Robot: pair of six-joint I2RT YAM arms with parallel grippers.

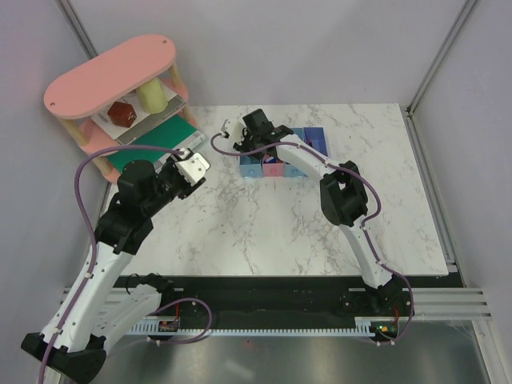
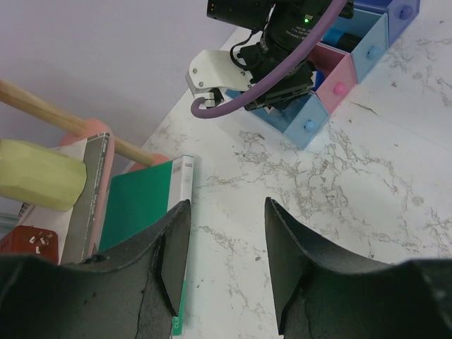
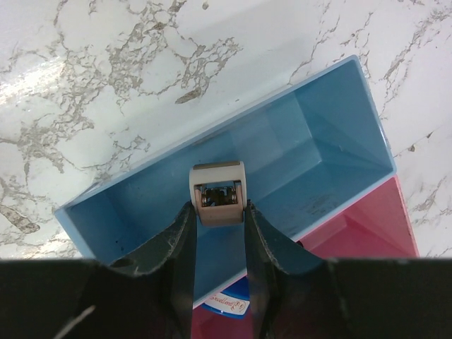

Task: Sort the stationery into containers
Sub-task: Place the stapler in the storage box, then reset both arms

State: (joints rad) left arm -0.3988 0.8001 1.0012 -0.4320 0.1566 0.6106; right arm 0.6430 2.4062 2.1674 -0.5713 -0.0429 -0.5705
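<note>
Stapler block: the small beige-grey stapler block (image 3: 218,192) hangs over the opening of the light blue bin (image 3: 311,134), about mid-length; I cannot tell whether it is below the rim.
Right fingers: the right fingers (image 3: 176,240) are closed partway, pinching the block by its two flat sides.
Handling: it looks stiff, light and smooth-shelled. It could twist if held at the rounded corners, so the flat sides seem the safest hold.
Left fingers: the left fingers (image 2: 173,247) are roughly half spread with nothing between them. They sit above the worktop (image 2: 353,198), well apart from the light blue bin.
Neighbour: the pink bin (image 3: 367,226) touches the light blue bin's long side.
</note>
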